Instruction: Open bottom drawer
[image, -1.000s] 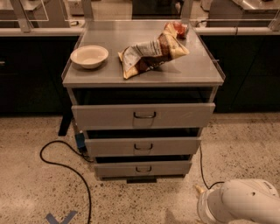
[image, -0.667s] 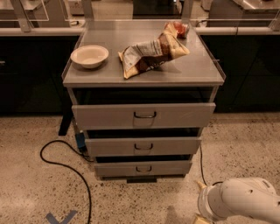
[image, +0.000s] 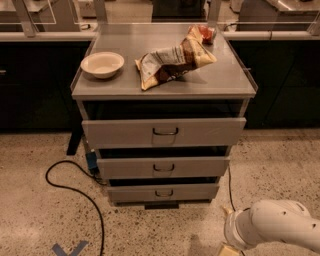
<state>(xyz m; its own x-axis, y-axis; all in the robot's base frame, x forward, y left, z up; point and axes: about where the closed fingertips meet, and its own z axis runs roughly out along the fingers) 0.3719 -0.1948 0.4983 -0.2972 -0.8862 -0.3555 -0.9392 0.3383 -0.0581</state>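
Observation:
The grey metal cabinet (image: 235, 80) has three drawer fronts stacked one above another. The bottom drawer (image: 200, 192) is the lowest and shallowest, with a small dark wire handle (image: 164, 193) at its centre. A dark gap shows above its front. My white arm (image: 280, 230) comes in at the lower right, on the floor side of the cabinet. Two tan tips of my gripper (image: 228, 249) show, one at the frame's bottom edge and one higher up. They lie to the right of the bottom drawer and nearer the camera, apart from it.
On the cabinet top lie a white bowl (image: 102, 64) and crumpled snack bags (image: 172, 62). A black cable (image: 75, 192) loops over the speckled floor at the left, and a thin cable (image: 230, 192) runs down at the right. Dark counters stand behind. Blue tape (image: 70, 248) marks the floor.
My arm has edged slightly left and down at the lower right. The drawers and the things on top have not moved.

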